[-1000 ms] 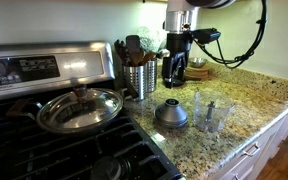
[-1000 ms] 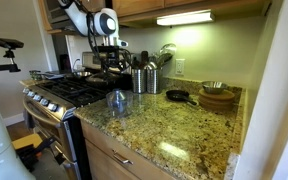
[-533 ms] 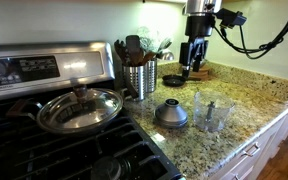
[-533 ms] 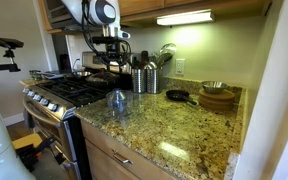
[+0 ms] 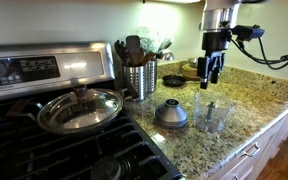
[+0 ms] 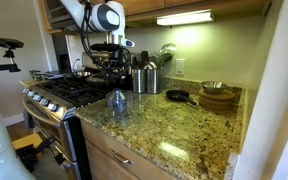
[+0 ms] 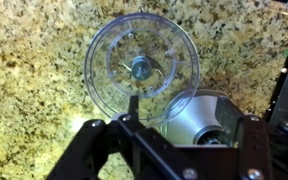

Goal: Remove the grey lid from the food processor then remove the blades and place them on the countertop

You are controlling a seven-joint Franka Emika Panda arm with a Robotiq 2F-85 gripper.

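The speckled granite desk (image 5: 256,96) carries everything that matters here, with the black stove (image 5: 44,145) at its edge. Above the desk the gripper (image 5: 213,78) hangs pointing down, well clear of the things below; in the wrist view its fingers (image 7: 92,135) stand spread wide and released, holding nothing. The grey lid (image 5: 171,114) is already off and sits dome-up on the desk just beside the food processor (image 5: 212,112), which stands upright and open. Down through its clear bowl the wrist view shows the blades (image 7: 141,68) seated at the centre on their thin stem. That piece looks small, light and stiff, with thin edges that offer little to pinch, so the upright stem is probably the best place to take hold, the fingers closing on it from above. The bowl itself looks light and slick, and may well rise or tip with the blades if they sit tight.
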